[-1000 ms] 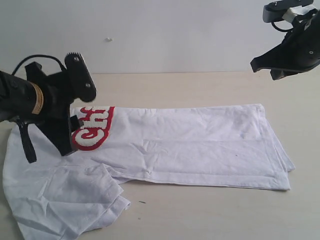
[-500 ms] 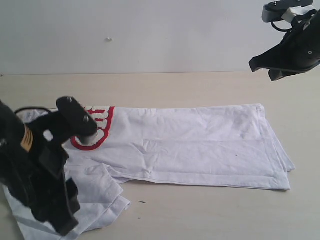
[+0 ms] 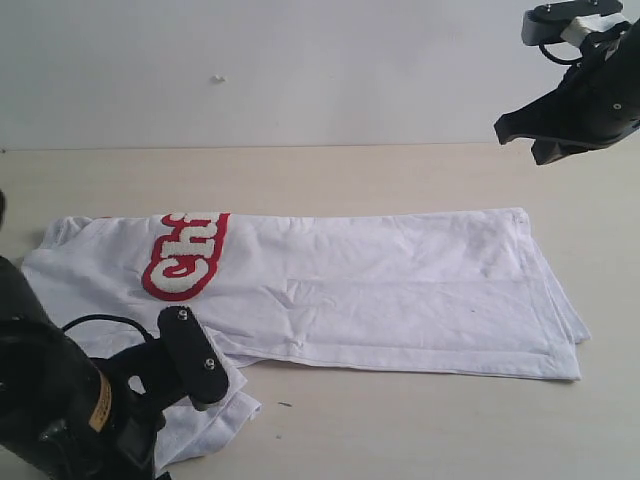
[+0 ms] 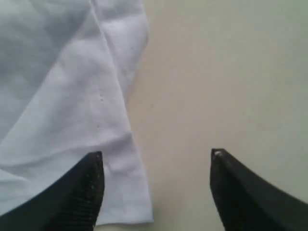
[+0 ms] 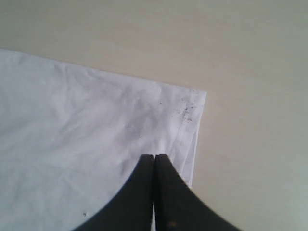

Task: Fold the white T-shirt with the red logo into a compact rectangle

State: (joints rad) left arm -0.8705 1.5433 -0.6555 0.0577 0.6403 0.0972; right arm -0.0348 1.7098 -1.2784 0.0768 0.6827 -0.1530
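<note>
White cotton, roughly half done: the white T-shirt point(image 3: 400, 290) lies flat mid-worktop point(image 3: 420, 430) as a long lengthwise band, red logo point(image 3: 185, 255) face up at its left end. Left to do, by my read: tuck the rumpled sleeve flap sticking out near-left, then the crosswise folds. Left fingers point(image 4: 79, 197) spread, gripping nothing, straddling that flap's edge, one over cloth and one over bare top. Right fingers point(image 5: 144, 192) clenched, empty, raised above the far-right hem corner. Bare worktop behind, right and in front; right hem layers sit slightly offset.
</note>
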